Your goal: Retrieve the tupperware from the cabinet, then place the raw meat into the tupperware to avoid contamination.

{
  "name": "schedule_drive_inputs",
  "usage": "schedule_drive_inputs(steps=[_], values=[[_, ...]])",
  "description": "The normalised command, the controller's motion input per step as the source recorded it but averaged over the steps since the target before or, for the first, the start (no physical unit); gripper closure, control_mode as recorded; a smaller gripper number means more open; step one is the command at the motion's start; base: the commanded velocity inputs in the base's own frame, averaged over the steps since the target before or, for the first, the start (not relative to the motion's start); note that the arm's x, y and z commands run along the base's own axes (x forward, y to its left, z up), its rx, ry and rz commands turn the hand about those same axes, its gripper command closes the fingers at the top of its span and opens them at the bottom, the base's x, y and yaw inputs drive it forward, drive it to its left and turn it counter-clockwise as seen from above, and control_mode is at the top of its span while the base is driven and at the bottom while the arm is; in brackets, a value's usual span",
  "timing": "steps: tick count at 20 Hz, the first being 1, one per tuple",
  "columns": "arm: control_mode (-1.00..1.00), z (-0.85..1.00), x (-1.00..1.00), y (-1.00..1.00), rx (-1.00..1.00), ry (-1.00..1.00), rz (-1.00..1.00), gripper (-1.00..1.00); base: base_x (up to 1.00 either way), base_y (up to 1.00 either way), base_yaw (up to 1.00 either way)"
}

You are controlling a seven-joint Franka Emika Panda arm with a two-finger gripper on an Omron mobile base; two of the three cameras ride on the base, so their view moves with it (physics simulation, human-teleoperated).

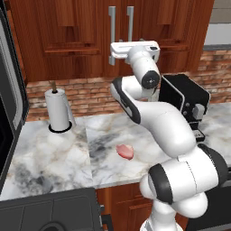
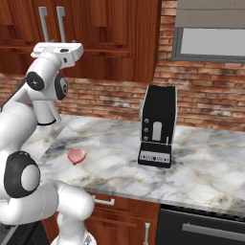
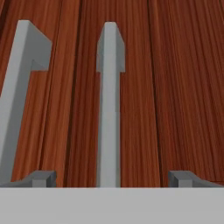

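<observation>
My gripper point(image 3: 111, 178) stands with its fingers wide apart and nothing between them, one dark tip low left in the hand view and one low right. I hold it square to the cabinet point(image 3: 175, 87) so the two tips straddle the silver bar handle point(image 3: 109, 109) running up the middle of that view; that should let me close on the bar and pull. A second handle point(image 3: 17, 96) rises at the left edge. Both bars have their long axis along the door's grain, top to bottom of the frame.

The doors are shut, so the tupperware is presumably behind them; I cannot see it. The raw meat point(image 1: 125, 151) lies flat on the marble bench point(image 1: 54, 158) at centre of the left base view, its oval slanting from upper left to lower right.
</observation>
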Motion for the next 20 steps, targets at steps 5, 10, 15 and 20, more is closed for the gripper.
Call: schedule_drive_inputs(steps=[5,10,15,20], values=[[-1.00,-0.14,0.35,0.08,0.00,0.00,-0.01,-1.00,0.00,0.00,0.00],[-1.00,-0.18,0.40,0.01,0.00,0.00,0.00,-1.00,0.00,0.00,0.00],[-1.00,-0.22,0.45,0.00,0.00,0.00,0.00,-1.00,0.00,0.00,0.00],[-1.00,-0.24,0.48,0.00,0.00,0.00,0.00,-1.00,0.00,0.00,0.00]])
